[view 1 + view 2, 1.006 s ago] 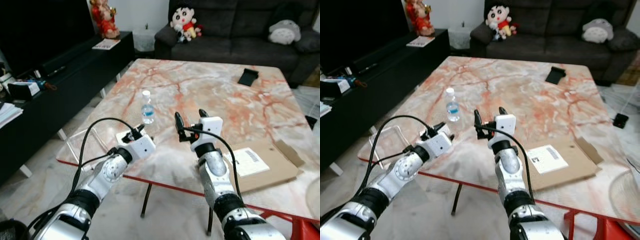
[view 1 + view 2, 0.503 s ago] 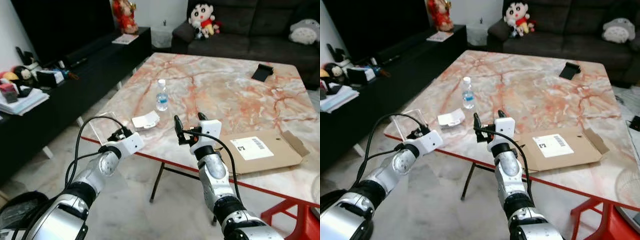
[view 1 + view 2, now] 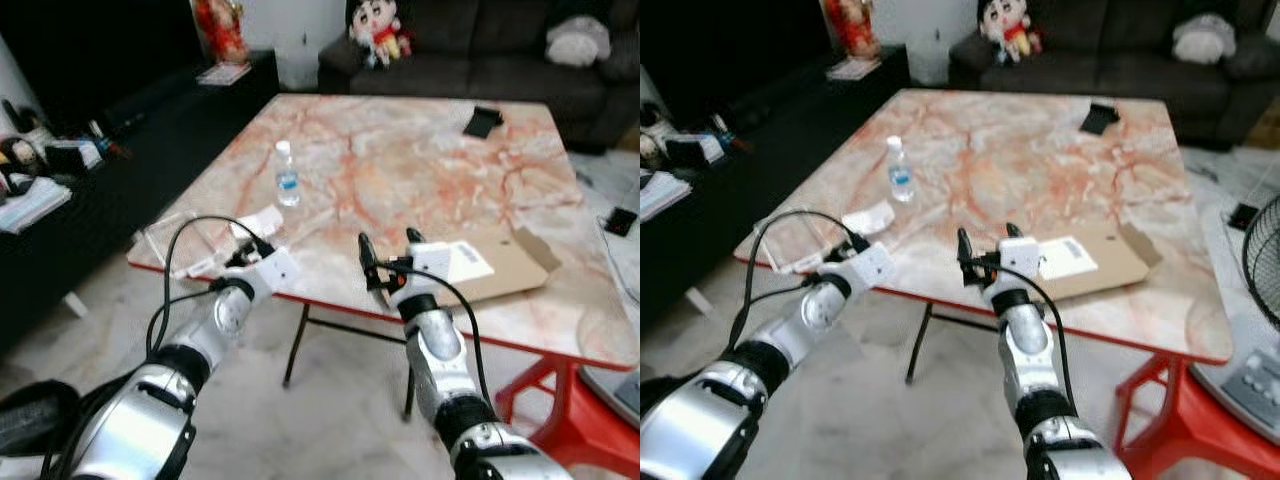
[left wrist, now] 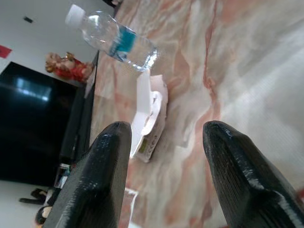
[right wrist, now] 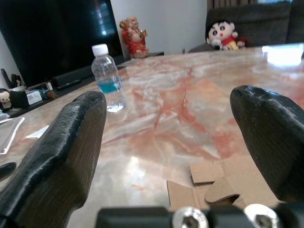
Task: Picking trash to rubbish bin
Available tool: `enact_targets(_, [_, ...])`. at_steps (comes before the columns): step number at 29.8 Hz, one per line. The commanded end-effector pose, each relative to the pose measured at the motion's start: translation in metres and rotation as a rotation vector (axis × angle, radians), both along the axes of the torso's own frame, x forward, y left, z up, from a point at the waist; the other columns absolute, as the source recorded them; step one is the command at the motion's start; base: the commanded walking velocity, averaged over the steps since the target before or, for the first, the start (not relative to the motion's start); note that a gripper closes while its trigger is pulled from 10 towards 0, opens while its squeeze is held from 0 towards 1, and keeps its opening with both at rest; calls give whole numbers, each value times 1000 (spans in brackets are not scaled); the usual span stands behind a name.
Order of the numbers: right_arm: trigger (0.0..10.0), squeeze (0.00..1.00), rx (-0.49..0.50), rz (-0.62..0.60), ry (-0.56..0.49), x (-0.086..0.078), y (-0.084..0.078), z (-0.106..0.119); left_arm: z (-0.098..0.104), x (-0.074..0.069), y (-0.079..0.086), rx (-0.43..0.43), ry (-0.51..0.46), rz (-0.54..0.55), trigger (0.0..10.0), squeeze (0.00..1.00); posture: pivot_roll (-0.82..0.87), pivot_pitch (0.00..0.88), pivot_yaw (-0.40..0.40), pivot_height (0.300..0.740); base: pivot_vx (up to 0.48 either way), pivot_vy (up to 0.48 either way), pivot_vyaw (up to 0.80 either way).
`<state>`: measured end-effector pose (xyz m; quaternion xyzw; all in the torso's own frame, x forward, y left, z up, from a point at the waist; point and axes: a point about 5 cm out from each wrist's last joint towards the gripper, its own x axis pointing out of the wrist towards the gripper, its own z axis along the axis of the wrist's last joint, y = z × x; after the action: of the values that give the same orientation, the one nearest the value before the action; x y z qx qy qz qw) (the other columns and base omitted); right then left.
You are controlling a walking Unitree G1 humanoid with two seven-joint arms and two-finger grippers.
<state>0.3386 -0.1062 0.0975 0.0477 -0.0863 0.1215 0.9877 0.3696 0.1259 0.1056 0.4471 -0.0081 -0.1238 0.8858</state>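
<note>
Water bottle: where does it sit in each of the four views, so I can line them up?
Left eye view: water bottle upright on the marble table, toward its left edge.
Right eye view: same spot, beyond the white carton.
Left wrist view: near the top, beyond the carton.
Right wrist view: upper left, upright.
Shared landmark: the red figurine.

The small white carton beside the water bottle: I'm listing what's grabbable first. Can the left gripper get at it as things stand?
Probably yes. The left gripper is open at the table edge, the white carton lying just ahead between its fingers, with bare marble between. The water bottle stands beyond, apart.
</note>
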Motion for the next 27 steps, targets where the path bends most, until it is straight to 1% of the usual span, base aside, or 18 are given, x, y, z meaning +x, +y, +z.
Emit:
enact_targets(1, [10000,0,-1,8,-23,1,3,5,5,1,7,-49,-45,44,10000,0,-88,0,59,740,0,0,0])
enact_targets(2, [10000,0,-3,10,-23,1,4,5,7,1,10,-82,-69,76,10000,0,-88,0,59,740,0,0,0])
enact_targets(5, [10000,0,-7,13,-23,1,5,5,8,1,12,-103,-85,99,10000,0,-86,0,56,740,0,0,0])
enact_targets(8, [10000,0,-24,25,-37,1,6,7,11,1,18,-131,-122,139,10000,0,-80,0,51,740,0,0,0])
enact_targets(10, [10000,0,-29,31,-46,1,7,8,13,2,23,-144,-141,178,10000,0,-78,0,47,740,0,0,731])
enact_targets(12, [10000,0,-23,31,-43,2,7,9,13,2,25,-145,-144,190,10000,0,-76,0,46,740,0,0,788])
enact_targets(13, [10000,0,-21,30,-40,2,7,8,13,2,26,-149,-143,195,10000,0,-76,0,46,740,0,0,788])
enact_targets(16, [10000,0,-9,24,-33,3,6,9,14,3,27,-149,-146,198,10000,0,-76,0,44,740,0,0,0])
enact_targets(27, [10000,0,-30,21,-39,5,6,11,15,4,26,-156,-154,204,10000,0,-76,0,44,740,0,0,0])
